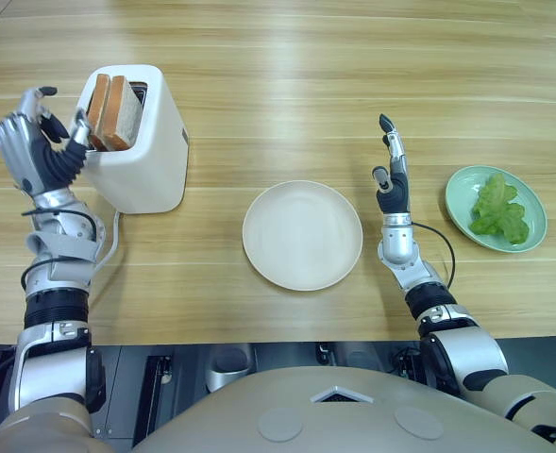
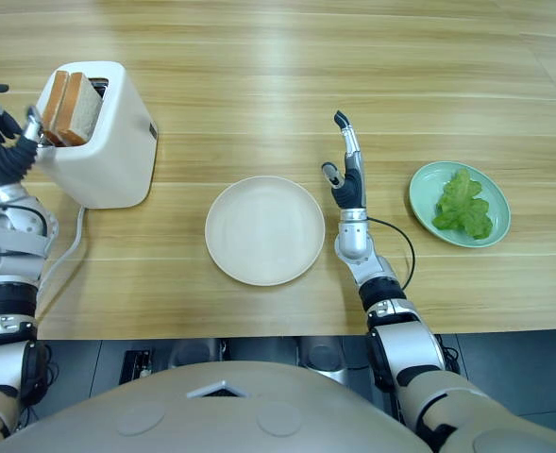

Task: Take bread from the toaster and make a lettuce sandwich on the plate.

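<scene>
At the table's left side, your left hand sits against the outer flank of the toaster, level with the bread. It is close to the nearest slice's edge, but does not touch it.

Bread: two slices with tan crust and pale crumb, standing upright side by side, well proud of the slot.

The toaster is white, and its cord trails toward the near table edge just beside the left forearm.

A stretch of wood separates the toaster from the cream plate at centre.

Your right hand is open and holds nothing. It lies between the plate and a green dish, touching neither. Lettuce lies in that dish.
</scene>
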Action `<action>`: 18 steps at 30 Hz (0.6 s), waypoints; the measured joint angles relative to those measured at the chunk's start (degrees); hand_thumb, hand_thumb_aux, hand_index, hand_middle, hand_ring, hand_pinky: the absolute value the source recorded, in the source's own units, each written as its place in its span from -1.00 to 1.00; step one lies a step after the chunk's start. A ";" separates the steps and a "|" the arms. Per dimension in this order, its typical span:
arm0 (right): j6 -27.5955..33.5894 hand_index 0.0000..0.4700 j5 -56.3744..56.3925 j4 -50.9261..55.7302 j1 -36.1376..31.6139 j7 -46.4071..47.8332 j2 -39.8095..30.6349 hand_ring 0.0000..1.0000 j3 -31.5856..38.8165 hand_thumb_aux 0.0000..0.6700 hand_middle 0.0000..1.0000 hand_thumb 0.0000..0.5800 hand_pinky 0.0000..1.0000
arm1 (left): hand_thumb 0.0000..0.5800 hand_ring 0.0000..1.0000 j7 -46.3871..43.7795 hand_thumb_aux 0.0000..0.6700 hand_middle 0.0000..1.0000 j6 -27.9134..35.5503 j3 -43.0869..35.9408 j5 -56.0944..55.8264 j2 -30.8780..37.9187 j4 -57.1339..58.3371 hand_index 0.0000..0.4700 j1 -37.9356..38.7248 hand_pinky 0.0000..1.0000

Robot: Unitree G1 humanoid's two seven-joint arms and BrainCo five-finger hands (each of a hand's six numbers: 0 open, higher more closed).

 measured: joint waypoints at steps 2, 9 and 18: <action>-0.03 -1.00 0.01 -0.06 0.26 0.00 -0.12 -1.00 -0.03 -1.00 -1.00 -1.00 -1.00 | -1.00 -1.00 1.21 -1.00 -1.00 0.47 0.03 0.45 0.80 -0.04 -1.00 1.22 -1.00; -0.08 -1.00 0.03 -0.48 1.77 0.00 -0.82 -1.00 -0.15 -1.00 -1.00 -1.00 -1.00 | -1.00 -1.00 1.86 -1.00 -1.00 5.44 0.20 1.49 1.41 -5.52 -1.00 5.65 -1.00; -0.08 -1.00 0.07 -0.84 2.35 0.05 -1.20 -1.00 -0.18 -1.00 -1.00 -1.00 -1.00 | -1.00 -1.00 -6.01 -1.00 -1.00 15.26 -0.08 3.09 1.64 -13.79 -1.00 6.13 -1.00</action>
